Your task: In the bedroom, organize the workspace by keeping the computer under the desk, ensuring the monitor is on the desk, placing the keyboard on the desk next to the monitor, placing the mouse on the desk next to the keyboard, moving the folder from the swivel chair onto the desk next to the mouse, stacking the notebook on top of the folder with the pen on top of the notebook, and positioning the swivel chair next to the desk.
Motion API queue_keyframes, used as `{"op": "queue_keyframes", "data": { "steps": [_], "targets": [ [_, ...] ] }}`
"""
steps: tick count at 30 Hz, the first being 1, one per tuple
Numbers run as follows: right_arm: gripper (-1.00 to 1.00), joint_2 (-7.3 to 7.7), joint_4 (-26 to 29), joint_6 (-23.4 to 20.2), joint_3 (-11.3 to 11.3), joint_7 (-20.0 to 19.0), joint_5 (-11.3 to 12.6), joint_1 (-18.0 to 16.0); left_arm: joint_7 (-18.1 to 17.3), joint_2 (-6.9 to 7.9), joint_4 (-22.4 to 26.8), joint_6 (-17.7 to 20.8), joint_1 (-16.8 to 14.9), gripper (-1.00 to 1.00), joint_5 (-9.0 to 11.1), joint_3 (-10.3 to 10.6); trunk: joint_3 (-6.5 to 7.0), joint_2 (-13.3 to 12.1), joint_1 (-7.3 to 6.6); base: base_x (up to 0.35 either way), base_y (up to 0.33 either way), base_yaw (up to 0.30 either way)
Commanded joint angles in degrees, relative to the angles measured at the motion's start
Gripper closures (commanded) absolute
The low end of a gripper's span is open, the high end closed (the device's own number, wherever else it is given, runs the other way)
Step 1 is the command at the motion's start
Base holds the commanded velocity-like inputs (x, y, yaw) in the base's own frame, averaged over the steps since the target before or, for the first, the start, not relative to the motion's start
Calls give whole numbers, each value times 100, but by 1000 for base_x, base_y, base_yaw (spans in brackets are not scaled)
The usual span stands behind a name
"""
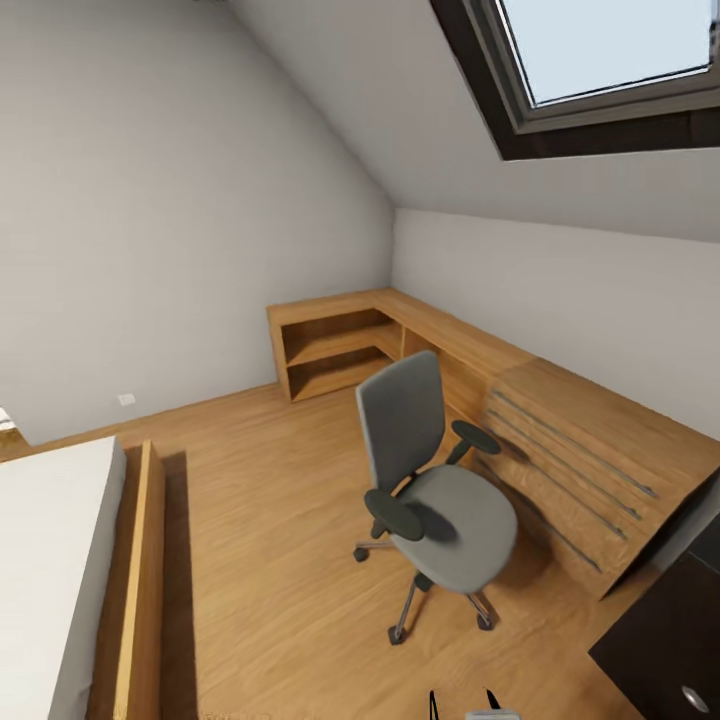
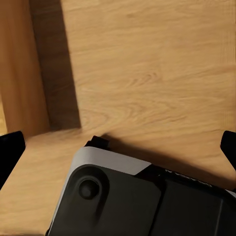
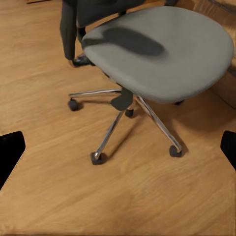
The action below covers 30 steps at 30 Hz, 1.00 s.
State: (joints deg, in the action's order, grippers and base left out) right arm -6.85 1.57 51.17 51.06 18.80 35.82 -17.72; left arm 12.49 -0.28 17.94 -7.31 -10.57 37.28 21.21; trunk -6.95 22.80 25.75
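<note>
Oak floor (image 3: 59,196); bare-seated swivel chair (image 1: 440,500)

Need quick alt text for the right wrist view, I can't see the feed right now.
The swivel chair stands on the oak plank floor, its grey seat bare and its chrome base with castors below. The right gripper is open, its dark fingertips at both edges.
</note>
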Motion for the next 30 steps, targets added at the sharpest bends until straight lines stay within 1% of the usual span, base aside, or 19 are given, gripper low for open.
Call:
{"op": "queue_keyframes", "data": {
  "steps": [1,22,26,30],
  "targets": [
    [-100,-1,0,3,50,45,11,-3,34,2,-1,-25,-7,-100,47,49,-12,12,3,0,0,288],
    [-100,-1,1,-18,53,45,-19,-3,34,2,-1,-25,-7,-100,51,50,-12,12,3,1,-1,288],
    [-100,-1,1,-19,53,45,-23,-3,34,2,-1,-25,-7,-100,51,50,-12,12,3,81,-86,288],
    [-100,-1,1,-19,53,45,-28,-3,34,2,-1,-22,-7,-100,50,50,-12,12,3,172,-199,288]
  ]
}}
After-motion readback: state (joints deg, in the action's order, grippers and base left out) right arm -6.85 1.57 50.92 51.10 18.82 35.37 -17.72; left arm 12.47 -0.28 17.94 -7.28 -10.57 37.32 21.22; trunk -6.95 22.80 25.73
